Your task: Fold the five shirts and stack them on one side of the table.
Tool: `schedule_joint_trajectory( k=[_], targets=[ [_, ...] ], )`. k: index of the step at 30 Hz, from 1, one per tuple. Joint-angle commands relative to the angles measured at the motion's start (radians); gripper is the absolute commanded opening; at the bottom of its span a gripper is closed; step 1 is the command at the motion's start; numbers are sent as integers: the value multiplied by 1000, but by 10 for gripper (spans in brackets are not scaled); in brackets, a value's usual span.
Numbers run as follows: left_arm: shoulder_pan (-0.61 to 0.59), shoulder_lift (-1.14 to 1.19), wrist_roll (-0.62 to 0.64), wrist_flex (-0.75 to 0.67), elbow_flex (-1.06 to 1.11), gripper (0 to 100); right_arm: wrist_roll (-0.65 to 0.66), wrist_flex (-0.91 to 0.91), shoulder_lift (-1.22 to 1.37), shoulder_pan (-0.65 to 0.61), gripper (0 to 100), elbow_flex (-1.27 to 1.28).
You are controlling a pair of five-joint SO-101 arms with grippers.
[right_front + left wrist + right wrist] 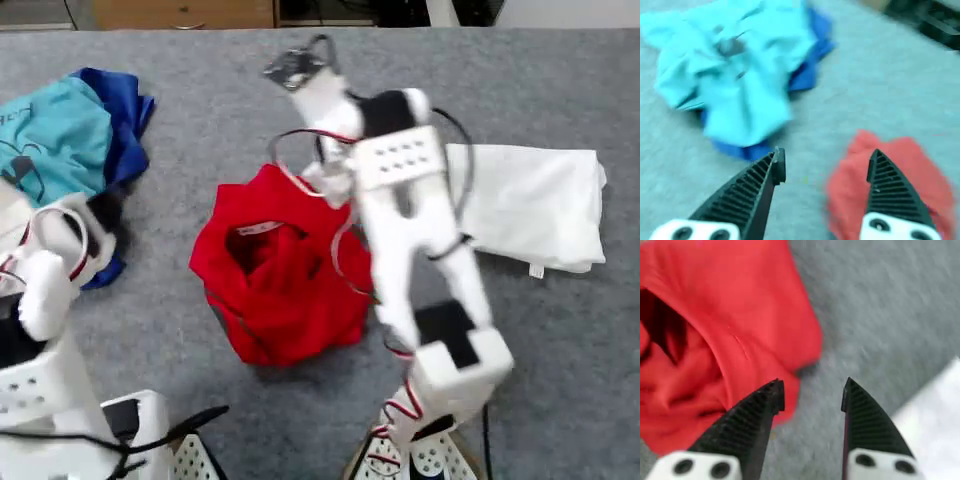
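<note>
A crumpled red shirt [280, 270] lies in the middle of the table. A folded white shirt [530, 205] lies flat to its right. At the far left a cyan shirt [55, 135] is bunched on top of a blue shirt [120, 110]. My right gripper [325, 180] hangs over the red shirt's far right edge. In the right wrist view it [812, 390] is open above the red shirt [715, 340], holding nothing. My left gripper [95, 225] is by the blue shirt's near edge. It [825, 167] is open and empty, between the cyan shirt [740, 65] and the red shirt [895, 180].
The grey felt table [560, 360] has free room at the front right and along the far edge. The right arm's body [410, 240] hides part of the gap between the red and white shirts. Both arm bases [150, 440] stand at the near edge.
</note>
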Motion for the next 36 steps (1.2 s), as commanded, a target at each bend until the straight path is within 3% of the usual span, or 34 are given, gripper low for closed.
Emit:
schedule_joint_trajectory(
  k=[1,9,12,15,20,23,28,36],
  targets=[
    [-110,-76,-69,-129,252,271,-6,21,110,-93,191,-196],
    [-141,-263,-133,-233,640,271,-6,75,467,-150,187,-386],
    [-132,-332,-132,-238,704,271,11,120,545,-148,118,-481],
    [-129,-387,-130,-265,752,271,8,124,588,-128,0,-499],
    [-133,-437,-132,-307,804,271,5,127,498,-70,2,-472],
    [-135,-438,-126,-358,835,271,11,127,314,-56,2,-326],
    [-135,-438,-130,-388,847,271,98,126,-71,-35,2,143],
    [-127,-437,-127,-388,845,271,402,25,-512,295,2,742]
  ],
)
